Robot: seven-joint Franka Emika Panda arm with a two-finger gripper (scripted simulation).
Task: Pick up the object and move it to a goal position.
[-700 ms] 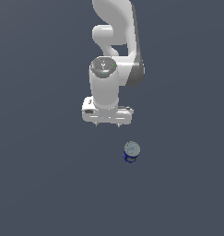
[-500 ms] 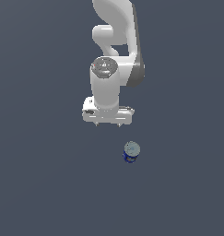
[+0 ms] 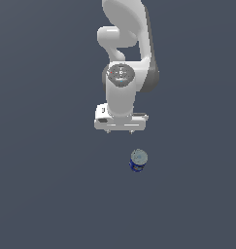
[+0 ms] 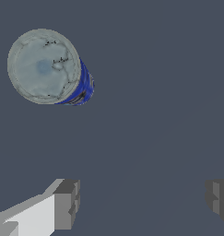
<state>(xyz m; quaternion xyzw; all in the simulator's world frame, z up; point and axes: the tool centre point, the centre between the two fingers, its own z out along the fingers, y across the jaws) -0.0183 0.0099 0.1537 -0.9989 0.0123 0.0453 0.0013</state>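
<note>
Claw (image 3: 119, 131) shifted toward can (image 3: 138, 160); fingertips barely visible, spread.

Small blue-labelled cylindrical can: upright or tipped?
Upright. The small blue-labelled cylindrical can stands on the floor; its round grey lid faces up in both views.

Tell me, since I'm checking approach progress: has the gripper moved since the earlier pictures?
Yes. In the exterior view the gripper has shifted slightly toward the view's right and down, closer to the unmoved can; still apart from it.

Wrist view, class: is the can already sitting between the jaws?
No. The can stands apart from the gripper, and the open jaws have only bare floor between them.
</note>
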